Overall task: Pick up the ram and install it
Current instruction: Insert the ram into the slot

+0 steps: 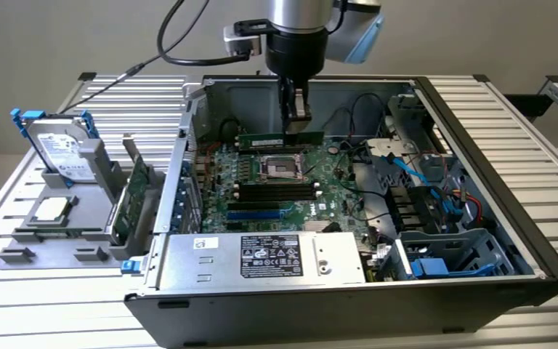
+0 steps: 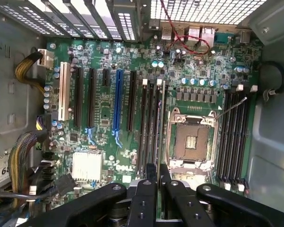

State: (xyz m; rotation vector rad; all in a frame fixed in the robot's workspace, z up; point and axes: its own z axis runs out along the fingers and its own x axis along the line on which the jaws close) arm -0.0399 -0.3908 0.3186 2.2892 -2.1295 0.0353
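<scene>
Above motherboard (image 1: 336, 183), ram (image 1: 264, 139) in end effector (image 1: 298, 122) grip

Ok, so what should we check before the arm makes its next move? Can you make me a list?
1. Pincer shut on the ram: ok.
2. Ram level, not tipped: ok.
3. Ram running the same way as the slots: ok.
4. Slots empty: ok.
5. Clips at the slot ends open: cannot tell.
6. Ram pushed into a slot: not ok, it looks to hang above the board.
</scene>
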